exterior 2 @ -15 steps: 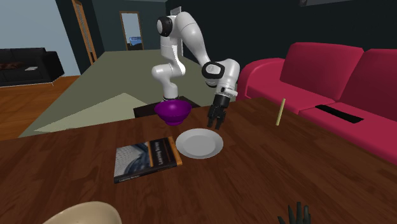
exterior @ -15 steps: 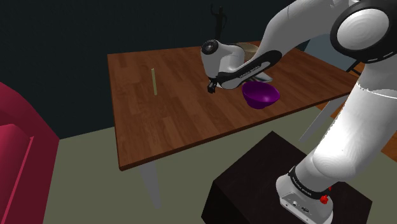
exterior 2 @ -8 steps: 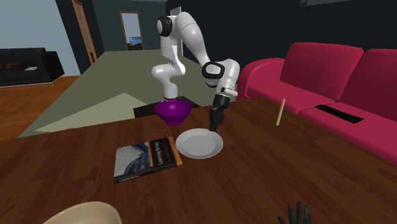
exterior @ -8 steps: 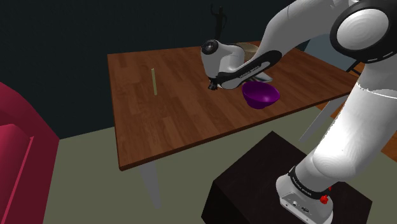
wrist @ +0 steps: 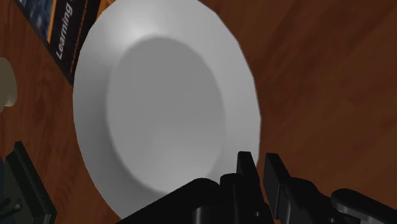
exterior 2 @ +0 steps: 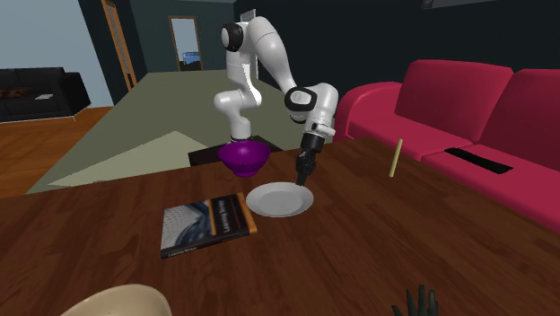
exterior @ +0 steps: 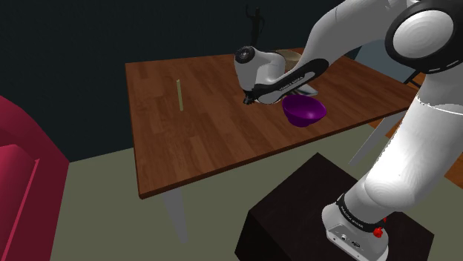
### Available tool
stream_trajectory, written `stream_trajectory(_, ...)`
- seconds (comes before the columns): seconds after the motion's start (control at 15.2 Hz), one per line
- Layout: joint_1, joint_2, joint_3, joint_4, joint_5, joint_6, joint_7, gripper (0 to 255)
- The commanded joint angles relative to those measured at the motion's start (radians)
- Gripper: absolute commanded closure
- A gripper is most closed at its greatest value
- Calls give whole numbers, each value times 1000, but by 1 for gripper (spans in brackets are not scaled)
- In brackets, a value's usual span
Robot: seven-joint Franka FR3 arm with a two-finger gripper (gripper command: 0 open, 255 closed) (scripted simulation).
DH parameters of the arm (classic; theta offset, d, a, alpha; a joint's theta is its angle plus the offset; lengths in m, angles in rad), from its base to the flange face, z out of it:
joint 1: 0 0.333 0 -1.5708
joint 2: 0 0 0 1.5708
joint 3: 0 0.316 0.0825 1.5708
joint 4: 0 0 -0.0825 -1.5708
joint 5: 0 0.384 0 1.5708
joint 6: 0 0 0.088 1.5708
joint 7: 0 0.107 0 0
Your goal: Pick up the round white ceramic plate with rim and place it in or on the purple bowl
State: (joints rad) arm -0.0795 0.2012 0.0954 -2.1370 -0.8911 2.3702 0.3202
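1. Gripper (exterior 2: 304,175): black, two fingers, pointing down at the brown wood-grain tabletop (exterior 2: 377,260). In the wrist view the gripper (wrist: 261,167) has its fingers drawn to a narrow gap, with the plate's rim pinched between them.
2. Round white plate with a raised rim (exterior 2: 281,199): you find it low over the tabletop, gripped at the edge nearest the red sofa (exterior 2: 467,99). You cannot tell whether its underside is clear of the wood. The wrist view shows the plate (wrist: 165,108) face up, with a shallow well and a broad rim.
3. Purple round bowl (exterior 2: 242,158): upright near the tabletop edge on the arm's side, apart from the plate. In the shoulder view the bowl (exterior: 304,111) sits just below the white forearm, with the gripper (exterior: 248,100) to that view's left of it.
4. Dark-covered book with an orange spine (exterior 2: 208,224): flat, just beside the plate on the side away from the gripper. Whether they touch is unclear.
5. Thin yellowish stick (exterior 2: 394,157): well apart from the plate, towards the sofa.
6. Pale beige rounded object (exterior 2: 108,301): at the second exterior view's lower edge, well clear of the book.
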Motion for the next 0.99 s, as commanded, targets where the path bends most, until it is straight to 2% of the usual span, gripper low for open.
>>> stream_trajectory(0.0, 0, -8, 2, 1, 10, -8, -11, 255)
stream_trajectory(0.92, -3, -117, 21, 44, 125, -117, -154, 255)
